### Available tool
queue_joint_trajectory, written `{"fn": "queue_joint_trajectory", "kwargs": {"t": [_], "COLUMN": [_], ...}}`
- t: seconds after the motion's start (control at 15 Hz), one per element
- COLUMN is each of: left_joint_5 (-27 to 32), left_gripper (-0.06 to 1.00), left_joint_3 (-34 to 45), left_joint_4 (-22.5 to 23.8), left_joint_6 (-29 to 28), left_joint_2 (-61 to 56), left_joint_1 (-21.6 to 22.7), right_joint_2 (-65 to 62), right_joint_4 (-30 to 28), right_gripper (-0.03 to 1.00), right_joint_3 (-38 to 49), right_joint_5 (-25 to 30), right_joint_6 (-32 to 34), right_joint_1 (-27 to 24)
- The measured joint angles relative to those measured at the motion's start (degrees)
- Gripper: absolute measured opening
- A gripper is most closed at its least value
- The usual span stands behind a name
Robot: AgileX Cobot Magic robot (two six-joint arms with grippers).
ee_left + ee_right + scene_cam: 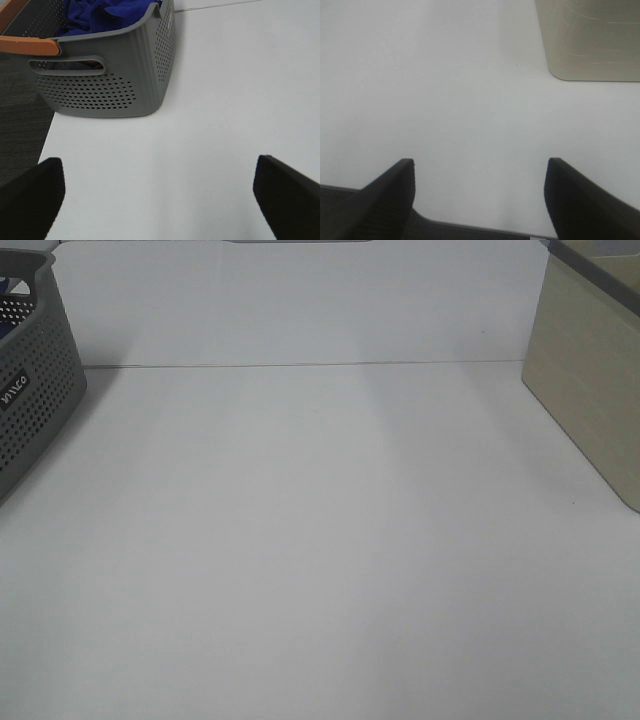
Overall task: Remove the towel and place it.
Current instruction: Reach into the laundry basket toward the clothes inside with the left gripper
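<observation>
The left gripper (159, 167) has its jaws spread wide with nothing between them. It hangs over the white table (220, 90), near the grey perforated basket (120, 85). The right gripper (480, 162) is just as wide and empty, well apart from the basket. A beige bin (590, 45) stands across the table from the basket. The blue towel (100, 15) lies crumpled inside the basket.

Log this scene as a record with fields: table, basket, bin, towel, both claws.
table: white
basket: grey, perforated, on the table's left side
bin: beige, on the table's right side
towel: blue, bunched inside the basket, not yet removed
left claw: open, empty, over the table, facing the basket
right claw: open, empty, over the table, facing the bin
</observation>
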Motion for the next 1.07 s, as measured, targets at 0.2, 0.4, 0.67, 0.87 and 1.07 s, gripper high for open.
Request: {"fn": "queue_joint_trajectory", "kwargs": {"t": [0.2, 0.4, 0.67, 0.87, 1.07], "left_joint_5": [0.0, 0.0, 0.0, 0.0, 0.0], "left_gripper": [0.96, 0.96, 0.96, 0.96, 0.96], "left_joint_3": [0.0, 0.0, 0.0, 0.0, 0.0], "left_joint_4": [0.0, 0.0, 0.0, 0.0, 0.0], "left_joint_6": [0.0, 0.0, 0.0, 0.0, 0.0], "left_joint_2": [0.0, 0.0, 0.0, 0.0, 0.0], "left_joint_1": [0.0, 0.0, 0.0, 0.0, 0.0], "right_joint_2": [0.0, 0.0, 0.0, 0.0, 0.0], "right_joint_4": [0.0, 0.0, 0.0, 0.0, 0.0], "right_gripper": [0.71, 0.71, 0.71, 0.71, 0.71], "right_joint_3": [0.0, 0.0, 0.0, 0.0, 0.0], "right_joint_5": [0.0, 0.0, 0.0, 0.0, 0.0], "right_joint_6": [0.0, 0.0, 0.0, 0.0, 0.0], "right_joint_1": [0.0, 0.0, 0.0, 0.0, 0.0]}}
